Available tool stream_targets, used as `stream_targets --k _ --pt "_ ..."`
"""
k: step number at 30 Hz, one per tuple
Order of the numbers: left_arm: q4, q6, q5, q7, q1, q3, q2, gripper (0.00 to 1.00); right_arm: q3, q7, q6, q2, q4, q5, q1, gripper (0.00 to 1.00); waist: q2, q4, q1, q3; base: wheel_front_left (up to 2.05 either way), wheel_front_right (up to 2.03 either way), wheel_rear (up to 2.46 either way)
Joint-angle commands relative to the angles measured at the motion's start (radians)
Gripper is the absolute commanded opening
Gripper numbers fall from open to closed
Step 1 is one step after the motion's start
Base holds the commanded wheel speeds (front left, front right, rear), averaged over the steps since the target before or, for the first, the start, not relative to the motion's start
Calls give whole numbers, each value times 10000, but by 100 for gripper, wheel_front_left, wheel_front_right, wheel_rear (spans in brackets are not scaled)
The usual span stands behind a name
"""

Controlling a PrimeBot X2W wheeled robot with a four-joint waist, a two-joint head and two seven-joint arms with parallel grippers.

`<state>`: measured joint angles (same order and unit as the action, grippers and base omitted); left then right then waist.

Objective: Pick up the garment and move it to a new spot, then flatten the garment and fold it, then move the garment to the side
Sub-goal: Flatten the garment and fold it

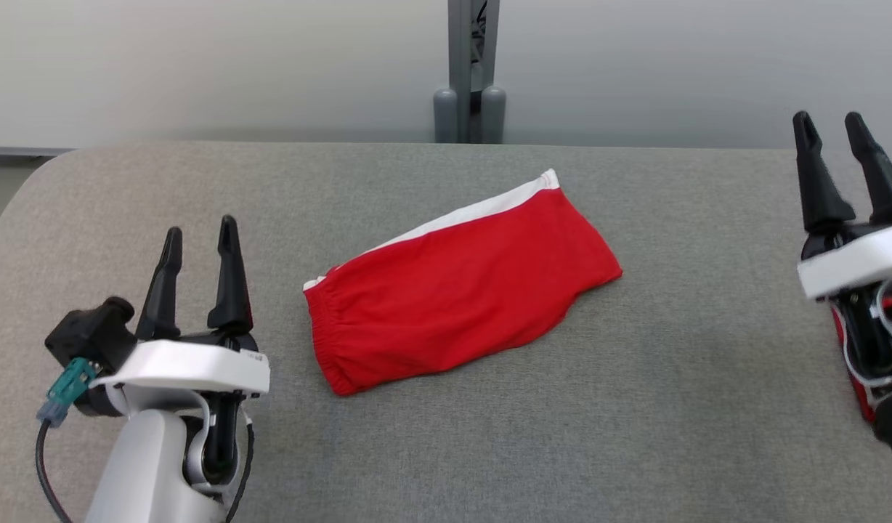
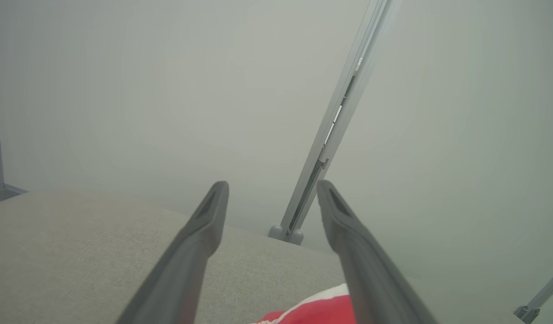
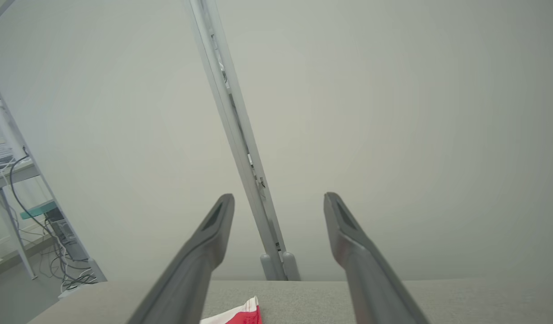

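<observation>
Garment point(image 1: 460, 283): red shorts with a white stripe, lying folded and flat near the middle of the table point(image 1: 635, 407), long axis running from 8 o'clock (gathered waistband end) to 2 o'clock (white-edged end). Table: grey fabric top, rounded corner at 10 o'clock in the head view, taking up most of that view. Wall point(image 1: 199, 65): plain pale, behind the far table edge at 12 o'clock. Post point(image 1: 466, 73): grey upright on two rounded feet, at 12 o'clock from the garment, just behind the far table edge. Left gripper point(image 1: 201, 232): at 8 o'clock from the garment, beside the waistband end but apart from it, fingers pointing to 12 o'clock, spread, nothing between them. Right gripper point(image 1: 827, 120): at 3 o'clock from the garment, well apart, at the view's right edge, fingers spread and empty. Left wrist view: gripper point(image 2: 272, 184) fingers apart over the table point(image 2: 78, 252), a corner of the garment point(image 2: 317, 310) at 6 o'clock, post point(image 2: 339, 112) leaning between the fingertips. Right wrist view: gripper point(image 3: 278, 198) fingers apart, white-striped corner of the garment point(image 3: 240, 315) at 6 o'clock on the table point(image 3: 461, 301), post point(image 3: 231, 112) at 12 o'clock, shelf with loose cables point(image 3: 33, 216) at 9 o'clock. Teal connector point(image 1: 65, 388): on the left wrist, with a dark cable hanging below.
</observation>
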<state>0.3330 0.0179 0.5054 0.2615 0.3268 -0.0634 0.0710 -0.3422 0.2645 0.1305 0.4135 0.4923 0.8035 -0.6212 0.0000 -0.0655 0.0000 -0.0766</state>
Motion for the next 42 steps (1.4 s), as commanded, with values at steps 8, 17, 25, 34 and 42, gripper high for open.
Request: stream_targets --k 8,17,25,34,42 --pt "-729 194 -1352 24 -1714 874 -182 100 2123 7 5 -1749 -1723 -3268 2882 100 0 821 0 638 0 0 0" --pt "-733 -355 -1117 25 -3017 666 -178 100 2206 8 5 -2773 -1477 -3179 4289 100 0 1156 0 766 0 0 0" --pt "-696 -436 -1224 25 -3117 175 -179 100 2056 8 6 -2804 -1124 -2951 4407 100 0 1068 0 783 0 0 0" --pt "-625 -470 -1317 25 -2958 -136 -181 100 1714 10 6 -2728 -900 -2807 4381 100 0 789 0 725 0 0 0" --pt "-525 -495 -1201 26 -2914 -403 -182 100 103 -815 5 -2653 364 -100 3530 100 0 421 0 547 0 0 0"
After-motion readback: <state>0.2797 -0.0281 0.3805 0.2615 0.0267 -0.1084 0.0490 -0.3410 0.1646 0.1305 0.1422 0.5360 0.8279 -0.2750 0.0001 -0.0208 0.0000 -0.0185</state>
